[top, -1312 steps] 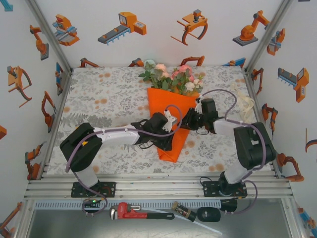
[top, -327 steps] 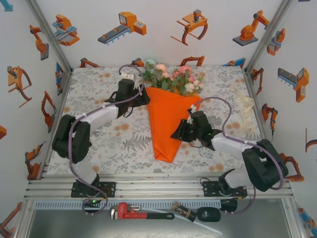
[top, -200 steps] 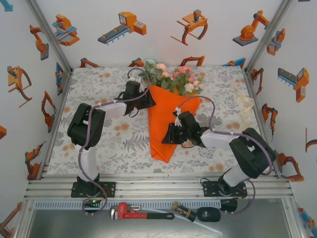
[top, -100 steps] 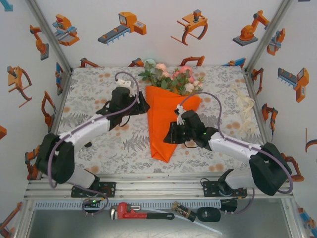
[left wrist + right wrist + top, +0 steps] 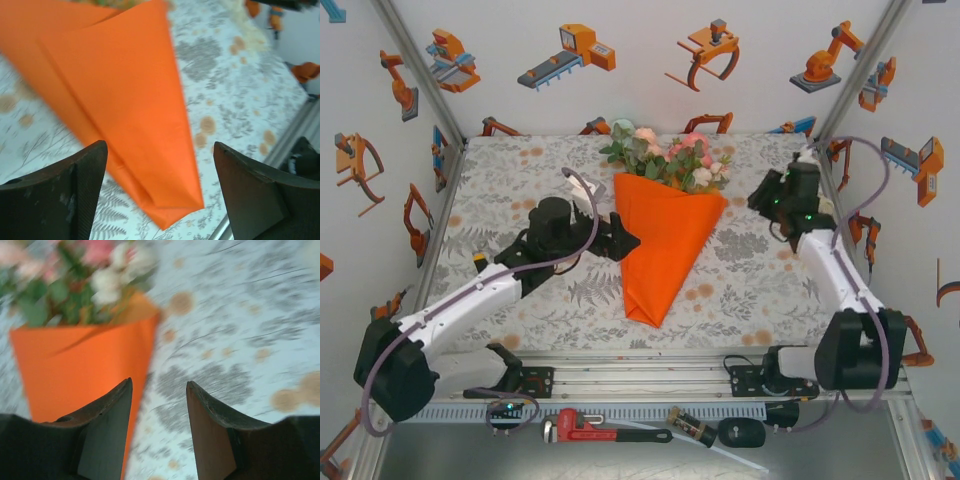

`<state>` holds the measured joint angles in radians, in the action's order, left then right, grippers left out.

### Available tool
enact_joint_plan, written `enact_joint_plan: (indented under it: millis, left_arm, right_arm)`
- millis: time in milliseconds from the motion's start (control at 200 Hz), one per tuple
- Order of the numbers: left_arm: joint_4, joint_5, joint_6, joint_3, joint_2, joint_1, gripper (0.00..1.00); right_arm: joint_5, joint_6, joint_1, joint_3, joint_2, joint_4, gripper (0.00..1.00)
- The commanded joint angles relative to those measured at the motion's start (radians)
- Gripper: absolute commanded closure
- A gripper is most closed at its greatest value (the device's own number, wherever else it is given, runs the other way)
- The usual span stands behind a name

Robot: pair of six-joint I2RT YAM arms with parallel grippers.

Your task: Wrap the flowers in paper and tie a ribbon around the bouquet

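The bouquet lies in the middle of the table. Its orange paper (image 5: 660, 240) is folded into a cone with the tip towards me, and the flowers (image 5: 670, 155) stick out at the far end. My left gripper (image 5: 626, 243) stands open at the cone's left edge; in the left wrist view its fingers (image 5: 160, 172) frame the paper's tip (image 5: 150, 150) without holding it. My right gripper (image 5: 760, 198) hovers open off the cone's upper right corner, with bare cloth between its fingers (image 5: 159, 387). A blurred cream heap, probably the ribbon (image 5: 245, 22), lies far right.
White walls with orange stickers close in the printed tablecloth (image 5: 520, 200) on three sides. An aluminium rail (image 5: 640, 375) runs along the near edge. A red pipe wrench (image 5: 605, 428) and small tools lie on the ledge below it. The right arm's link stretches along the right wall.
My right gripper has left the cone's right side and swung to the far right, opening wider. My left gripper has risen at the cone's left edge and opened wider.
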<state>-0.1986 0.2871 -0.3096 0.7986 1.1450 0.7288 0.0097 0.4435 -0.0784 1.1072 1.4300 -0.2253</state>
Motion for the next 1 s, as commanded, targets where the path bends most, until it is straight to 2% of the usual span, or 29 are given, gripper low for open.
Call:
enact_joint_plan:
  millis: [0, 170, 315, 536, 646, 751, 881, 941, 996]
  left_arm:
    - [-0.09, 0.085, 0.028, -0.029, -0.011, 0.022, 0.16]
    - [-0.153, 0.12, 0.021, -0.069, 0.018, 0.033, 0.14]
    - [-0.171, 0.124, 0.024, -0.088, 0.039, 0.034, 0.13]
    - [-0.18, 0.112, 0.036, -0.089, 0.042, 0.034, 0.12]
    - [-0.176, 0.104, 0.041, -0.087, 0.038, 0.034, 0.11]
    - [-0.172, 0.103, 0.041, -0.088, 0.037, 0.034, 0.11]
    - [-0.173, 0.099, 0.036, -0.088, 0.036, 0.034, 0.11]
    - [-0.177, 0.096, 0.032, -0.088, 0.038, 0.034, 0.11]
    - [-0.18, 0.095, 0.029, -0.086, 0.041, 0.034, 0.11]
  right_arm:
    - [0.12, -0.129, -0.06, 0.14, 0.147, -0.131, 0.53]
    - [0.188, -0.204, -0.125, 0.374, 0.395, -0.254, 0.52]
    - [0.261, -0.277, -0.132, 0.606, 0.608, -0.379, 0.44]
    - [0.238, -0.321, -0.133, 0.961, 0.882, -0.65, 0.36]
    - [0.204, -0.348, -0.138, 1.043, 0.955, -0.702, 0.3]
    - [0.166, -0.359, -0.153, 1.098, 1.006, -0.729, 0.28]
    - [0.118, -0.361, -0.168, 1.108, 1.022, -0.732, 0.33]
    - [0.092, -0.362, -0.174, 1.106, 1.021, -0.728, 0.4]
    - [0.066, -0.363, -0.175, 1.105, 1.02, -0.723, 0.54]
